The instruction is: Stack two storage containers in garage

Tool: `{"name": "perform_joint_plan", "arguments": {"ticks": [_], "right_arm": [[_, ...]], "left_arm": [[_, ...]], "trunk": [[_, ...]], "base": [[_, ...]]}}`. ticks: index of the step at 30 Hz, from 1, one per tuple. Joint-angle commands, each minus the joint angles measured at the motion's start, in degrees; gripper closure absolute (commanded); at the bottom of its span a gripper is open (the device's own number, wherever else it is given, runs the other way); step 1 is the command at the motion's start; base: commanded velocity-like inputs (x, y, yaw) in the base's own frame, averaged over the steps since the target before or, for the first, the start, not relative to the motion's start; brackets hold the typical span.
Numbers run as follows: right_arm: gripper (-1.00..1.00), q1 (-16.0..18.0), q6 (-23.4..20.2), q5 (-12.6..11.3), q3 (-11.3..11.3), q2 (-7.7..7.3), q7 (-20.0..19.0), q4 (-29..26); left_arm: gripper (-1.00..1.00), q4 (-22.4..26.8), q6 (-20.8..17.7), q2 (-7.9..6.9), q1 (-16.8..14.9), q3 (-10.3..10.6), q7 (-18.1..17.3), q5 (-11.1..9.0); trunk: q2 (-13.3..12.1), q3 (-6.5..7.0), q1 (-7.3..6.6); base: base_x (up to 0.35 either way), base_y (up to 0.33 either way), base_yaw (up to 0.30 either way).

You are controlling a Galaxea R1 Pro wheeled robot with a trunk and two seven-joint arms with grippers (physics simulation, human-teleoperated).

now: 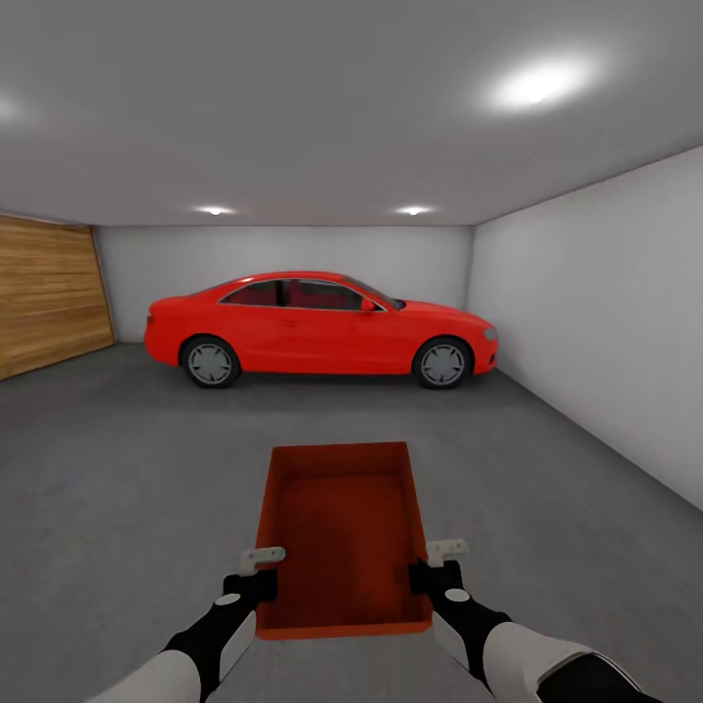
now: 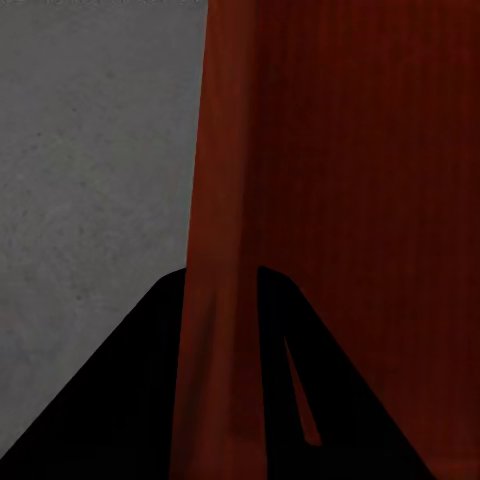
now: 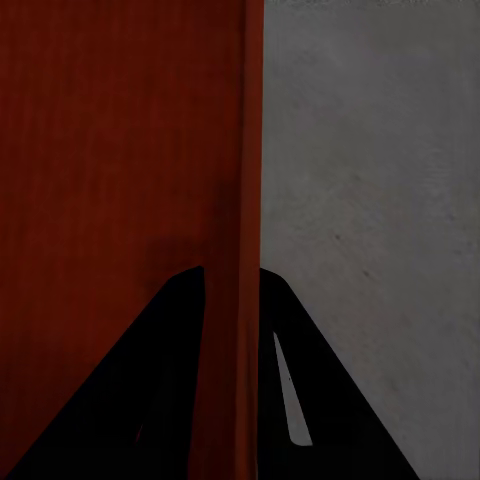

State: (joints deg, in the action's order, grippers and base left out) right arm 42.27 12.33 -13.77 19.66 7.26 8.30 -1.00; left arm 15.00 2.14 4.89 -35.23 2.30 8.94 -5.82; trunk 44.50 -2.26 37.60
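Observation:
An orange-red storage container [image 1: 344, 532] hangs level in front of me above the dark grey garage floor [image 1: 117, 459]. My left gripper [image 1: 258, 578] is shut on its left wall and my right gripper [image 1: 427, 571] is shut on its right wall. In the left wrist view the thin wall [image 2: 220, 280] runs between the two dark fingers [image 2: 130, 390]. The right wrist view shows the same grip on the other wall [image 3: 240, 280], with the ribbed inside of the tub beside it. The tub is empty.
A red car [image 1: 317, 330] is parked across the far end of the garage. A wall of honey-brown wooden planks [image 1: 49, 293] stands at the left and a plain white wall [image 1: 605, 322] at the right. Open concrete lies between me and the car.

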Motion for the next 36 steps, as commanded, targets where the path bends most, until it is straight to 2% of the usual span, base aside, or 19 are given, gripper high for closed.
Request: {"name": "perform_joint_plan", "arguments": {"ticks": [1,36], "right_arm": [[1.00,0.09,1.80,0.06,-1.91,0.03,0.22,-0.14],[1.00,0.09,1.81,0.05,-1.91,0.03,0.22,-0.14]], "left_arm": [[1.00,-0.23,0.24,-0.58,-0.01,-0.19,1.78,-0.68],[1.00,-0.32,0.24,-0.58,-0.01,-0.19,1.78,-0.74]], "trunk": [[0.08,-0.10,0.05],[0.08,-0.10,0.05]], "base": [[0.320,0.000,0.000],[0.320,0.064,0.000]]}}
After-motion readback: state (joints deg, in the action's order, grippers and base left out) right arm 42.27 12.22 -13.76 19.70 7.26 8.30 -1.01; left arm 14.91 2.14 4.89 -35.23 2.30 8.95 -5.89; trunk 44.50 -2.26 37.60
